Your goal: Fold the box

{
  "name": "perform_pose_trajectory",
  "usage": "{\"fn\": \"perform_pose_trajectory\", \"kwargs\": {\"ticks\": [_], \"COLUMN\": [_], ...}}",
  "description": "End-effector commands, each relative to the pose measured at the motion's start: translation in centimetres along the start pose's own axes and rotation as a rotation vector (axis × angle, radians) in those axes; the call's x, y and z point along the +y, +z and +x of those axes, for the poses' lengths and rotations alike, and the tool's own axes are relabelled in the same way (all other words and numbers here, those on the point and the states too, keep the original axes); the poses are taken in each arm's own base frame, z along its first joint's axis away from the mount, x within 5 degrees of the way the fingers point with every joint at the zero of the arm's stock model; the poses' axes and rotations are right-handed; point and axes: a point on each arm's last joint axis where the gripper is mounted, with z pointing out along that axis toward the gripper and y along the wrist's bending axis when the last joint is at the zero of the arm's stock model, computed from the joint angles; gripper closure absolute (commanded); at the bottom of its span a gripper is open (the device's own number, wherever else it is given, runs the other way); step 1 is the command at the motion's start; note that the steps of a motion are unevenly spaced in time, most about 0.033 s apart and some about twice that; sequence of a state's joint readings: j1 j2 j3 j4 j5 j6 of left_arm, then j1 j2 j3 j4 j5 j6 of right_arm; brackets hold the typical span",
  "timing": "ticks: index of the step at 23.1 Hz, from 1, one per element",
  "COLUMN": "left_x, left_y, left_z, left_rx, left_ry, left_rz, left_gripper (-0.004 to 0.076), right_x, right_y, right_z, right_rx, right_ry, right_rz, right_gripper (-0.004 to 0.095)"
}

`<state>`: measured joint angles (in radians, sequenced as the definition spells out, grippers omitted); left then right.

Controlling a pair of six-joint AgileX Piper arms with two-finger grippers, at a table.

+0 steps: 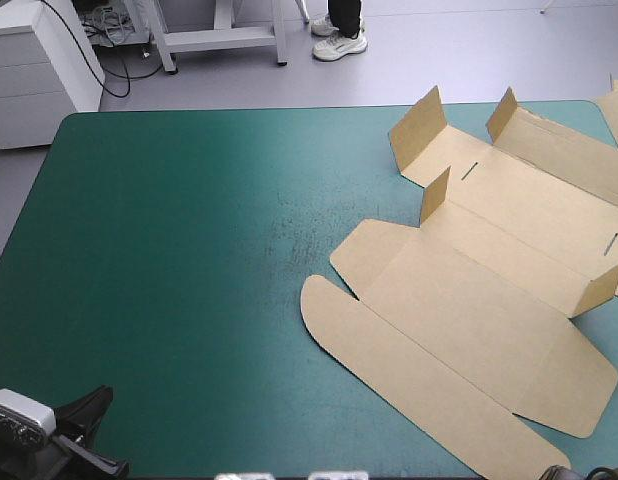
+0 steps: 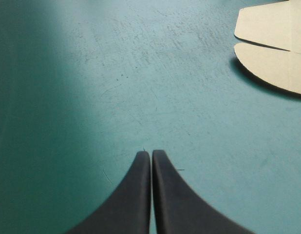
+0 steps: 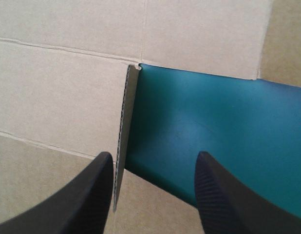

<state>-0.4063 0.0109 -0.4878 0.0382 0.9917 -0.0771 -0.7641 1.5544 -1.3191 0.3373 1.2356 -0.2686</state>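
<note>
Your box [image 1: 489, 290] lies as a cut brown sheet on the right half of the desk [image 1: 189, 250]. It is mostly flat on the teal-green cover, with a few small flaps raised along its far part and rounded flaps toward the near edge. Your right hand [image 3: 154, 157] stands about half open over the sheet and grips nothing. An upright flap [image 3: 122, 126] sits edge-on between its black fingers, close against one of them. Your left hand [image 2: 151, 155] is closed to a point and empty, over bare cover near the desk's near-left corner, well apart from the box.
</note>
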Motion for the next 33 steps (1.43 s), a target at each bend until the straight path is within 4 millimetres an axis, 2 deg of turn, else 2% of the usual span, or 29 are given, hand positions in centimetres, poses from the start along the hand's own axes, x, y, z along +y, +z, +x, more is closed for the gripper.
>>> {"fn": "perform_pose_trajectory", "kwargs": {"ticks": [1, 9, 13, 18, 21, 23, 25, 29, 31, 33], "left_x": [-0.1, -0.1, -0.1, -0.1, -0.1, -0.1, -0.1, -0.1, -0.1, -0.1], "left_y": [-0.3, -0.3, -0.3, -0.3, -0.3, -0.3, -0.3, -0.3, -0.3, -0.3], "left_z": [-1.2, -1.2, -1.2, -1.2, -1.2, -1.2, -1.2, -1.2, -1.2, -1.2], "left_rx": [-0.077, -0.077, -0.077, -0.077, -0.077, -0.077, -0.077, -0.077, -0.077, -0.077], "left_ry": [-0.003, -0.003, -0.003, -0.003, -0.003, -0.003, -0.003, -0.001, -0.001, -0.001], "left_rz": [0.014, 0.014, 0.014, 0.014, 0.014, 0.014, 0.014, 0.014, 0.014, 0.014], "left_gripper": [0.0732, 0.0732, 0.0732, 0.0732, 0.0732, 0.0732, 0.0732, 0.0732, 0.0732, 0.0732], "right_x": [1.2, 4.3, 4.3, 3.9, 3.9, 3.8, 3.7, 3.5, 4.9, 7.4], "right_y": [-0.5, 2.1, 3.8, 6.5, 6.7, 6.7, 6.7, 6.5, 6.4, 6.3], "right_z": [-0.5, -1.5, -1.6, -2.1, -2.2, -2.1, -2.1, -2.1, -2.2, -2.4], "right_rx": [-0.04, -0.035, 0.024, 0.099, 0.101, 0.105, 0.114, 0.125, 0.131, 0.118], "right_ry": [-0.043, -0.118, -0.09, -0.053, -0.053, -0.058, -0.075, -0.137, -0.244, -0.35], "right_rz": [-0.049, 0.007, 0.082, 0.045, 0.045, 0.055, 0.074, 0.097, 0.086, 0.074], "right_gripper": [0.0451, 0.0452, 0.0453, 0.0465, 0.0568, 0.0784, 0.0927, 0.092, 0.092, 0.092]}}
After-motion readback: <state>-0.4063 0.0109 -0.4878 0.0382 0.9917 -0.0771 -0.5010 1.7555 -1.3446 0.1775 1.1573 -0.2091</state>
